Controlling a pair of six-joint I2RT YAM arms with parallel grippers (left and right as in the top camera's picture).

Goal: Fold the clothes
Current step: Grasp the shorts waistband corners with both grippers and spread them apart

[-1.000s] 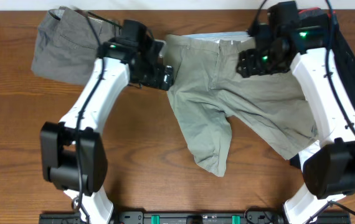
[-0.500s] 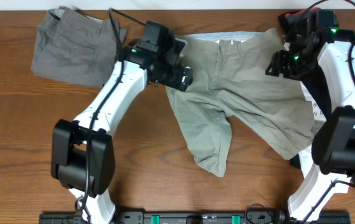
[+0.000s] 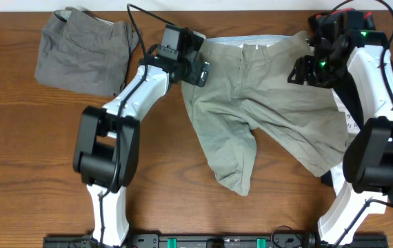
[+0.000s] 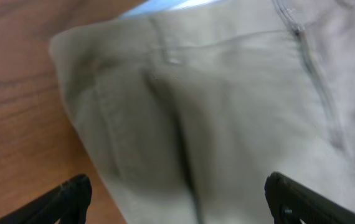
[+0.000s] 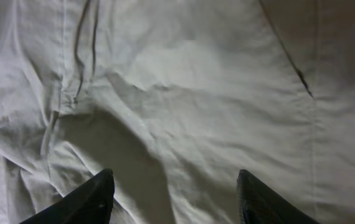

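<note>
The light khaki-olive shorts (image 3: pixel 252 103) lie spread flat in the middle of the table, waistband at the far edge, legs toward the front. My left gripper (image 3: pixel 198 72) is open above the shorts' left waist corner; the left wrist view shows that corner of the shorts (image 4: pixel 184 106) between my open left fingers (image 4: pixel 177 202). My right gripper (image 3: pixel 301 72) is open above the right waist side. In the right wrist view wrinkled fabric of the shorts (image 5: pixel 184 81) fills the frame between my open right fingers (image 5: pixel 174 199). Neither gripper holds anything.
Darker grey-brown shorts (image 3: pixel 79 52) lie folded at the far left. A black garment (image 3: pixel 389 69) and a white printed piece (image 3: pixel 348 120) lie at the right edge under the right arm. Bare wooden table (image 3: pixel 31 151) surrounds them.
My left gripper has moved back up toward the left waist corner of the khaki shorts. The right gripper has shifted slightly along the right waist side. The shorts have not visibly moved.
</note>
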